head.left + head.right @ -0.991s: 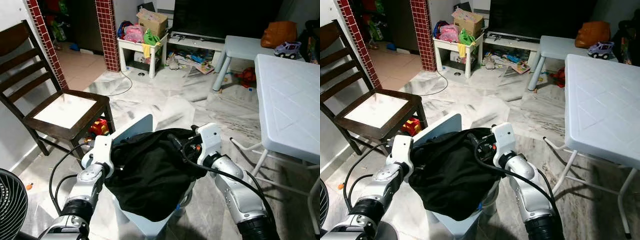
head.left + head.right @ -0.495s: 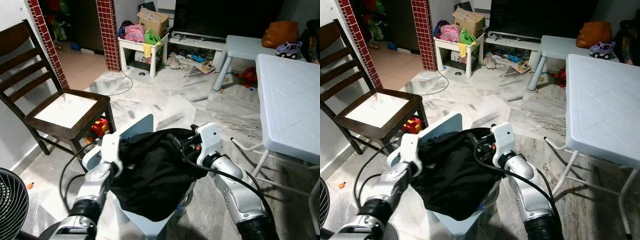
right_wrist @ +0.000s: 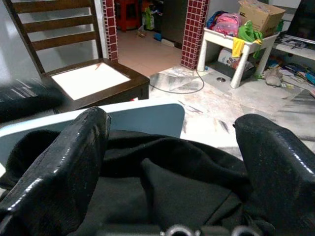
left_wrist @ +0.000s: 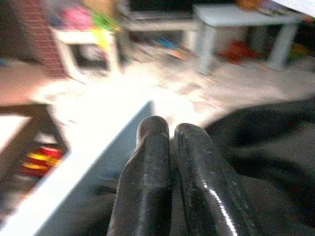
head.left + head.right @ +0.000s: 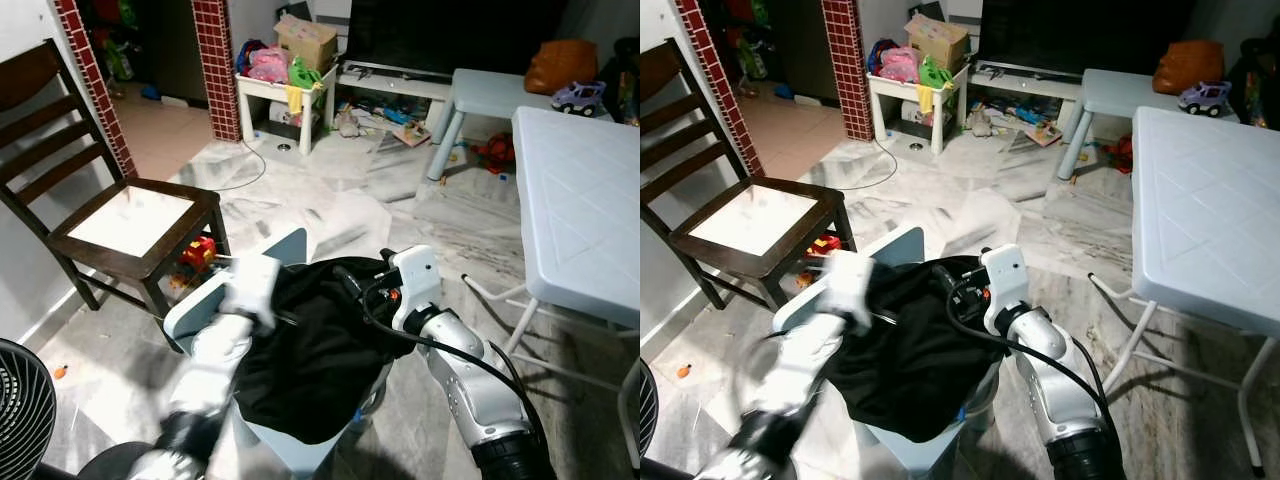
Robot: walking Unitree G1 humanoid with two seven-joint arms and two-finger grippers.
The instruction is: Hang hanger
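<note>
A black garment (image 5: pixel 320 350) lies bunched over a light blue plastic chair (image 5: pixel 290 245) right in front of me. My left gripper (image 4: pixel 172 129) is shut with nothing between its fingers, and its arm is blurred as it reaches in over the garment's left edge (image 5: pixel 285 318). My right gripper (image 3: pixel 174 123) stands wide open at the garment's upper right side (image 5: pixel 352 282); its fingers (image 3: pixel 74 147) straddle the cloth (image 3: pixel 162 182) without closing on it. I cannot make out a hanger.
A dark wooden chair (image 5: pixel 130 225) stands to the left with a red toy (image 5: pixel 198 255) under it. A white plastic table (image 5: pixel 580 200) is close on the right. A fan (image 5: pixel 25 410) sits at the lower left. Far back are a pale bench (image 5: pixel 490 95) and a cluttered shelf (image 5: pixel 280 90).
My left arm has swung to the right and forward, from the chair's left edge onto the garment, and is now blurred. The right arm and garment have stayed put.
</note>
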